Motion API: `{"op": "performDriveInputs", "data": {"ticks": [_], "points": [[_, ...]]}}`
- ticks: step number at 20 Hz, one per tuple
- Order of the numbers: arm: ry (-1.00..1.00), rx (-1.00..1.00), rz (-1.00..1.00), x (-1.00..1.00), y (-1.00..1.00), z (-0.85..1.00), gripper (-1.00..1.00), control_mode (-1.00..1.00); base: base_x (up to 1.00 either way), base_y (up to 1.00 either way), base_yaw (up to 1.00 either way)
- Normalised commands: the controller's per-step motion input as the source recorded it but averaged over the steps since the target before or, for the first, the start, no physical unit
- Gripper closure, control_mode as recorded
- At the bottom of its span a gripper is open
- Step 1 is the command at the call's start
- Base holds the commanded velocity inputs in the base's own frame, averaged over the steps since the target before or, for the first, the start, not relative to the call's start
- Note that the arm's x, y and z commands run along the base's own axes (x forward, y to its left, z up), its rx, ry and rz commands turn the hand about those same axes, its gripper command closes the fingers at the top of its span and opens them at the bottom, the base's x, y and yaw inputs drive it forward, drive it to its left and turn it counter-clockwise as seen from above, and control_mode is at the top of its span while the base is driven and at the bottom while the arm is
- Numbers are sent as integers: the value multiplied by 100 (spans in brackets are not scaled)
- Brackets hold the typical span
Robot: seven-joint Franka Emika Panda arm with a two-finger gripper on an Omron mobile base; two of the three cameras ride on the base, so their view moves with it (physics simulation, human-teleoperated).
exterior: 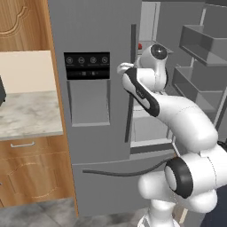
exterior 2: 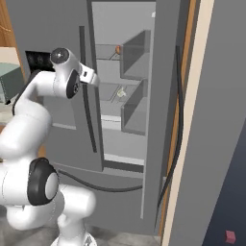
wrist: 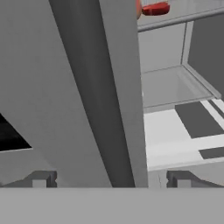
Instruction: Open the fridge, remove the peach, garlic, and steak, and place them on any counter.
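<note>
The fridge (exterior: 93, 133) stands with its left door (wrist: 48, 87) shut and its right door (exterior 2: 211, 120) swung wide. Inside, the orange peach (exterior 2: 118, 48) lies on an upper shelf, with the red steak (wrist: 155, 8) beside it. The pale garlic (exterior 2: 121, 92) rests one shelf lower. My gripper (wrist: 111, 179) is open and holds nothing. It hangs close in front of the inner edge of the left door, by its dark bar handle (wrist: 94, 92). From the right base view my gripper (exterior 2: 97, 80) points at the fridge opening. The counter is on the left.
A marble top (exterior: 26, 113) over handled wood cabinets adjoins the fridge on the left, with a grey appliance (exterior 2: 9, 81) on it. The open door's bins (exterior: 199, 44) jut out on the right. A dark bar handle (exterior: 124, 172) runs across the bottom drawer.
</note>
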Motion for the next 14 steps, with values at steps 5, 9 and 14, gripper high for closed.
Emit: {"op": "performDriveInputs", "data": {"ticks": [5,9,14], "points": [[-3,-4,0,88,2,-8,-100,-100,0,0,0],[0,-6,0,75,7,-9,-100,-100,0,0,0],[0,-5,0,31,32,-3,100,-100,0,0,0]]}}
